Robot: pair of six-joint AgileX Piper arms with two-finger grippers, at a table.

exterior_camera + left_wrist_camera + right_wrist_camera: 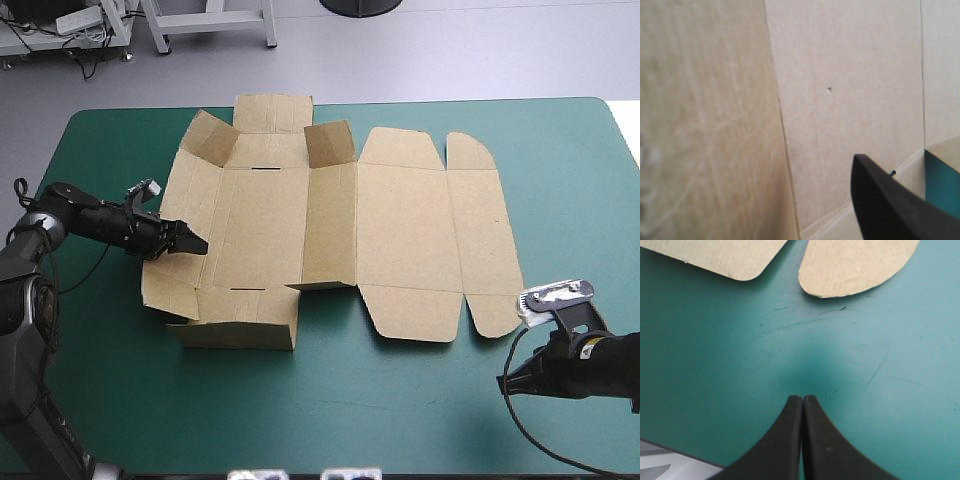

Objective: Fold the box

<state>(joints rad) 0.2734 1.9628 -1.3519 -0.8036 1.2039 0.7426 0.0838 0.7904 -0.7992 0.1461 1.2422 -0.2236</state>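
The brown box (400, 240) lies as a cut sheet across the middle of the table. Its right half is flat, and on its left half the walls and end flaps stand partly raised. My left gripper (190, 241) reaches in from the left, open, astride the raised left wall. In the left wrist view one black finger (890, 205) lies over the box floor (850, 75), and the blurred wall (700, 125) hides the other. My right gripper (508, 381) hovers shut and holding nothing above the cover by the front right corner. Two rounded flaps (855, 265) of the box lie ahead of its fingertips (803, 398).
The teal-green cover (400, 400) shows bare in front of the box and along the right side. The table's front edge (670, 460) runs some way off from the right gripper.
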